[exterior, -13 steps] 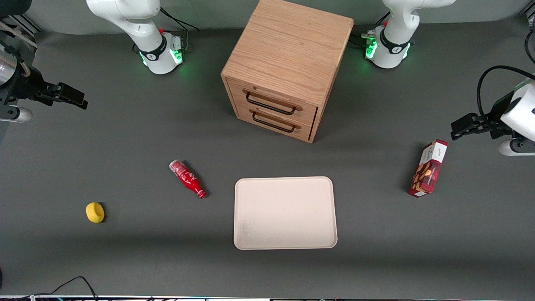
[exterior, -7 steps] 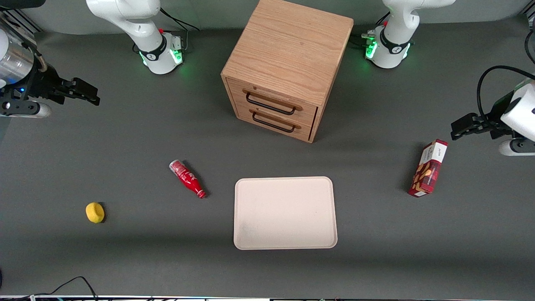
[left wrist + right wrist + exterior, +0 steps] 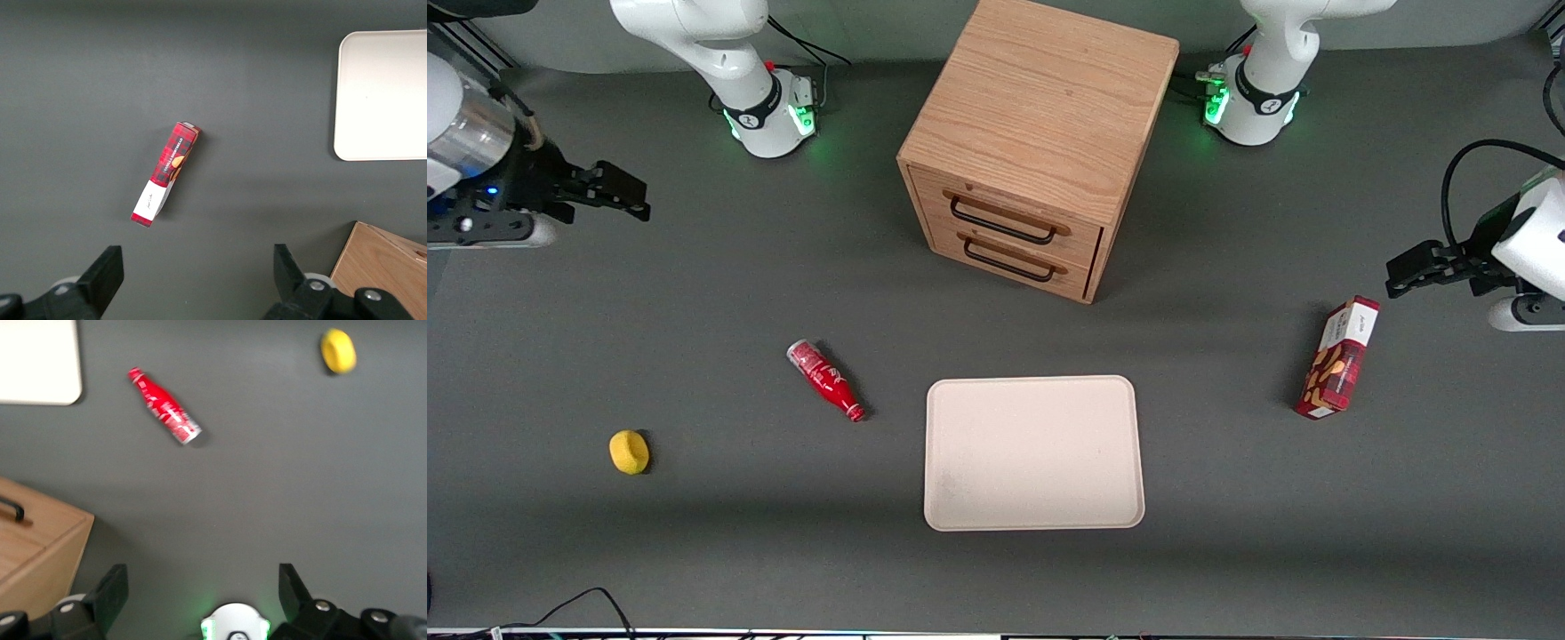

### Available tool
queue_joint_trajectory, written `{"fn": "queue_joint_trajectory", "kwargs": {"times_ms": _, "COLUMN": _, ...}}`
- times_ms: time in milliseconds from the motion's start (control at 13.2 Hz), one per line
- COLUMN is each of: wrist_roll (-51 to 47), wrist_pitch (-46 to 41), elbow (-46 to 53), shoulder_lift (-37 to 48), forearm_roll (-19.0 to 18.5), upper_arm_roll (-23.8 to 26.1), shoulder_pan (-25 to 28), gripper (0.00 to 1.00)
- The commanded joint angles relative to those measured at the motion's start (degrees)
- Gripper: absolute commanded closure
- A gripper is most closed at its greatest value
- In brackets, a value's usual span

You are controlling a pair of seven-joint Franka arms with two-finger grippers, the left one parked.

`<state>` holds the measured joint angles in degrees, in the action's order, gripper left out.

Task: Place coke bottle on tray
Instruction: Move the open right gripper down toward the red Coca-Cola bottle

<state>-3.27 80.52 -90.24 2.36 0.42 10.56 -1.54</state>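
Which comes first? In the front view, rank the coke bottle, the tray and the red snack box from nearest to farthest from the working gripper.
The gripper hangs open above the table at the working arm's end.
1. Coke bottle: lying on its side, beside the tray.
2. Tray: mid-table, in front of the drawer cabinet.
3. Red snack box: toward the parked arm's end.

The working arm is glossy white, with rounded shells and a black band around its base (image 3: 769,111), where green lights glow and a small red dot shows. Black cables trail from the base. Its wrist has a silvery metal cylinder and a small blue light. The gripper (image 3: 624,200) is matte black and blocky.
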Motion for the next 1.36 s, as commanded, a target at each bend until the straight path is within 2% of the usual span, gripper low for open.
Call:
{"fn": "queue_joint_trajectory", "kwargs": {"times_ms": 0, "wrist_roll": 6.26, "wrist_pitch": 1.03, "elbow": 5.59, "shoulder_lift": -6.46, "forearm_roll": 0.72, "upper_arm_roll": 3.84, "shoulder_pan": -0.13, "gripper": 0.00}}
{"fn": "queue_joint_trajectory", "kwargs": {"times_ms": 151, "wrist_roll": 8.09, "wrist_pitch": 5.32, "elbow": 5.78, "shoulder_lift": -9.72, "forearm_roll": 0.72, "upper_arm_roll": 5.96, "shoulder_pan": -0.13, "gripper": 0.00}}
{"fn": "queue_joint_trajectory", "kwargs": {"times_ms": 378, "wrist_roll": 16.08, "wrist_pitch": 12.71, "elbow": 2.28, "shoulder_lift": -14.73, "forearm_roll": 0.89, "upper_arm_roll": 5.97, "shoulder_pan": -0.39, "gripper": 0.00}}
{"fn": "queue_joint_trajectory", "kwargs": {"times_ms": 681, "wrist_roll": 18.03, "wrist_pitch": 31.05, "elbow": -11.76, "shoulder_lift": -19.05, "forearm_roll": 3.44, "upper_arm_roll": 5.88, "shoulder_pan": -0.57, "gripper": 0.00}}
{"fn": "queue_joint_trajectory", "kwargs": {"times_ms": 908, "wrist_roll": 18.74, "wrist_pitch": 44.94, "elbow": -19.16, "shoulder_lift": -23.26, "forearm_roll": 3.09, "upper_arm_roll": 6.06, "shoulder_pan": -0.48, "gripper": 0.00}}
{"fn": "queue_joint_trajectory", "kwargs": {"times_ms": 1286, "wrist_roll": 18.57, "wrist_pitch": 60.51, "elbow": -27.07, "shoulder_lift": -27.14, "forearm_roll": 2.74, "upper_arm_roll": 5.79, "shoulder_pan": -0.30, "gripper": 0.00}}
